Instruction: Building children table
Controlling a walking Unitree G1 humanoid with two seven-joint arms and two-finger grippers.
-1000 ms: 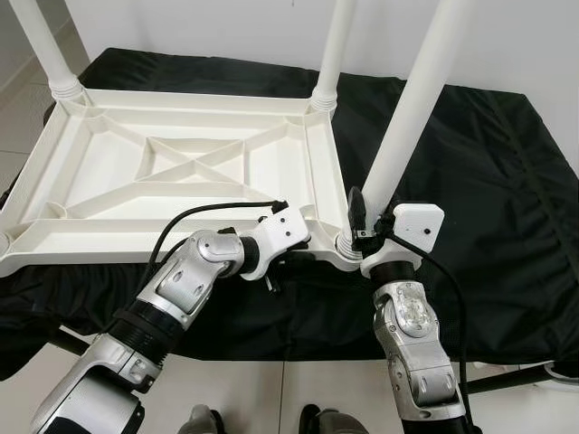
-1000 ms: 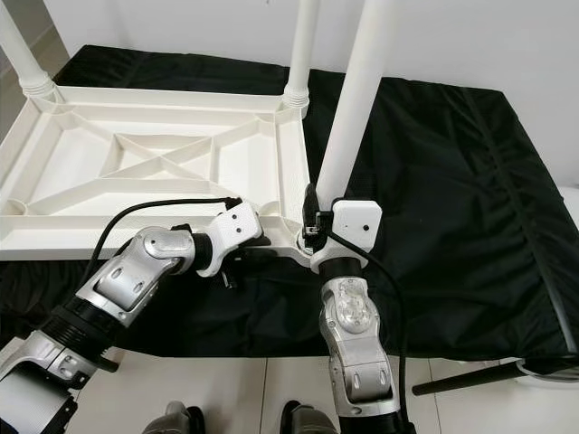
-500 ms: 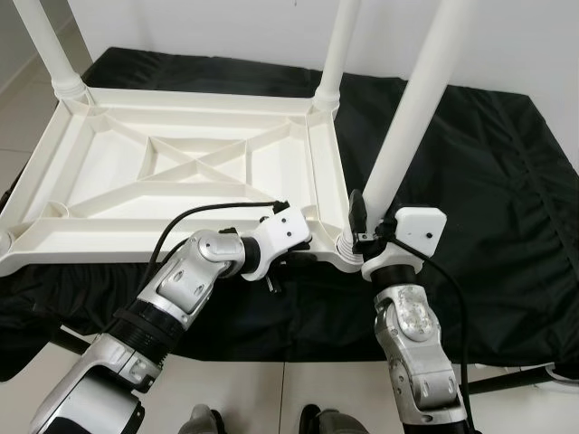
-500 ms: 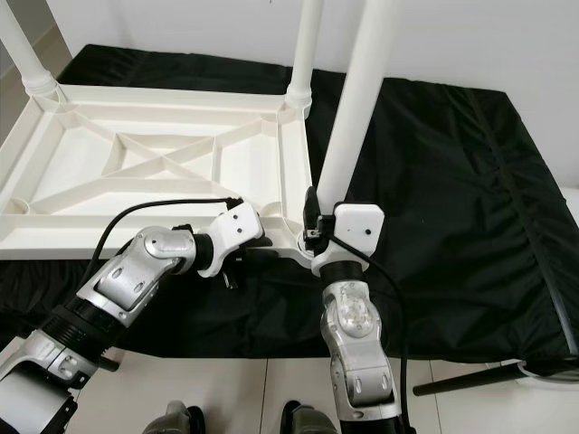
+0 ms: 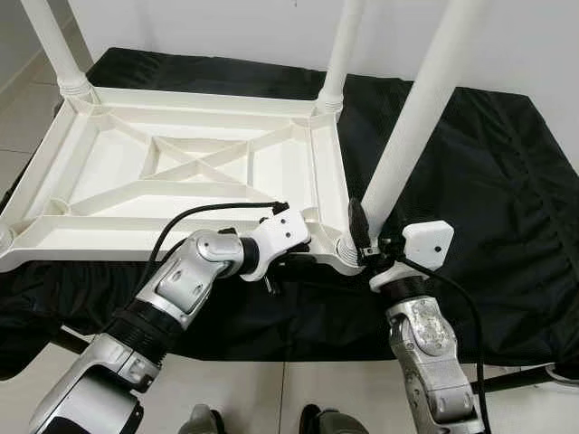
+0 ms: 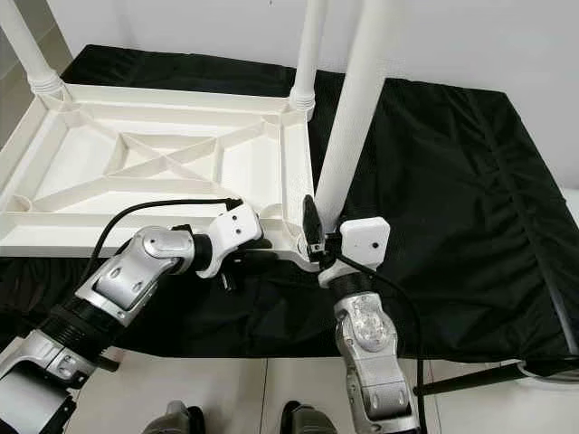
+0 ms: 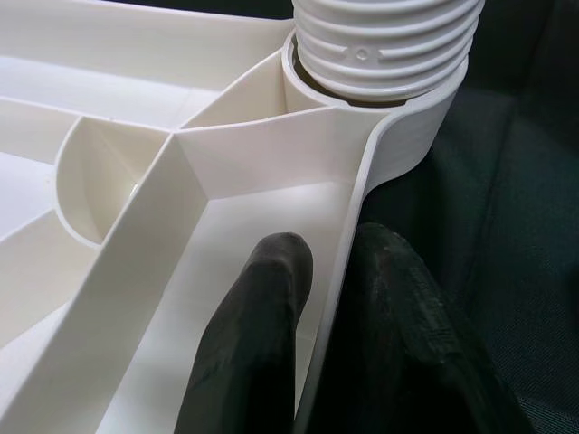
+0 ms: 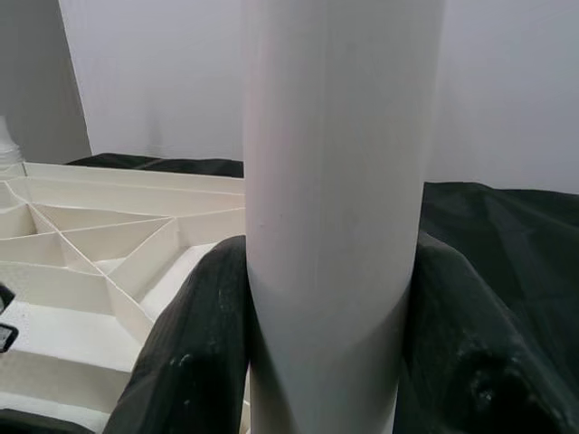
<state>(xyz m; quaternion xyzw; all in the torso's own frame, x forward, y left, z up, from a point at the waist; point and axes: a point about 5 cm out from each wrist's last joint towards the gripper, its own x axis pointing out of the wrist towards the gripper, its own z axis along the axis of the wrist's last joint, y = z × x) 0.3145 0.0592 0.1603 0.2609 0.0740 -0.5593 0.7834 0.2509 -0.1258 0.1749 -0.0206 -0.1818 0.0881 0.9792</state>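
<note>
Gripping the white leg [image 5: 412, 117] low down, the right claw [image 5: 366, 246] pinches it directly above the threaded corner socket [image 7: 380, 54], lower centre of frame. The leg's long axis leans toward upper right, while the left claw [image 7: 312, 298] pinches the tabletop rim [image 7: 348, 235] just beside that socket.

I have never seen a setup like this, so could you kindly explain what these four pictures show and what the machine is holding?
This is a humanoid robot with two silver arms. Two pictures look down from its head; the other two come from cameras on its wrists. An upside-down white plastic table top lies on a black cloth. The left gripper pinches the table top's rim, one finger on each side. The right gripper clasps a white table leg standing in the near corner socket. Two more legs stand in the far corners.
</note>
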